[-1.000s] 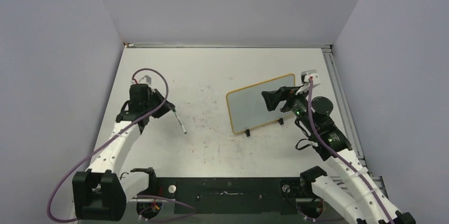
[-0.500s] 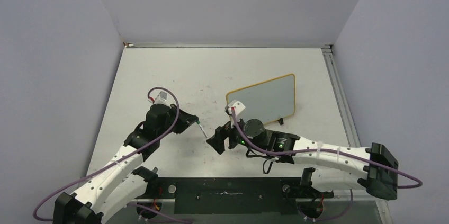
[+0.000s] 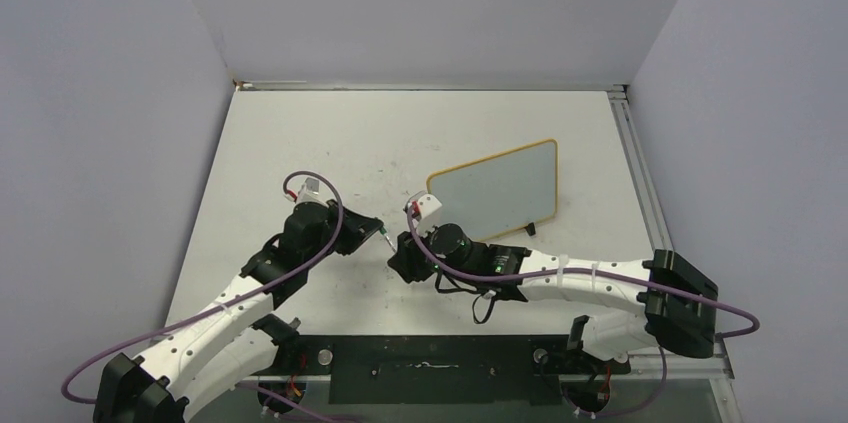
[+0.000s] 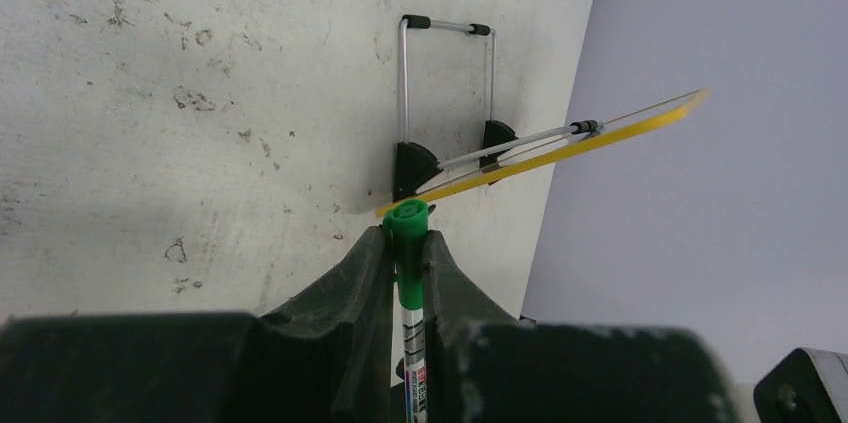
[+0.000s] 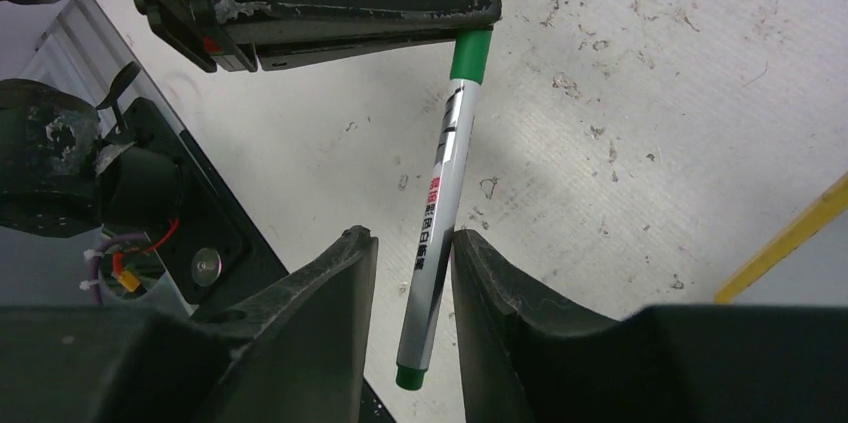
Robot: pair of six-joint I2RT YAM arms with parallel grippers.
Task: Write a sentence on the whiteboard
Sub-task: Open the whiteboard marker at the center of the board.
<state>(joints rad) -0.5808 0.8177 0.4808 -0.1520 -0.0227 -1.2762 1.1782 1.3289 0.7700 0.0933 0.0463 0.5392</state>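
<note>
The whiteboard point(image 3: 495, 198) stands tilted on its feet at the table's middle right, and its face shows no sentence in the top view. Its yellow rim shows edge-on in the left wrist view point(image 4: 600, 128) and at the right of the right wrist view point(image 5: 790, 243). My left gripper point(image 4: 405, 233) is shut on the green cap of a silver marker point(image 5: 440, 203), held above the table left of the board point(image 3: 384, 236). My right gripper point(image 5: 410, 238) straddles the marker's barrel. One finger touches it and a gap remains at the other.
The board's wire stand point(image 4: 445, 73) with black feet rests on the stained white table point(image 3: 330, 143). A black base plate point(image 3: 430, 363) runs along the near edge, a metal rail point(image 3: 640, 173) along the right edge. Grey walls enclose three sides.
My right arm swung left from the whiteboard to the marker and its jaws narrowed around the barrel. My left arm carried the marker right, toward the table's middle.
</note>
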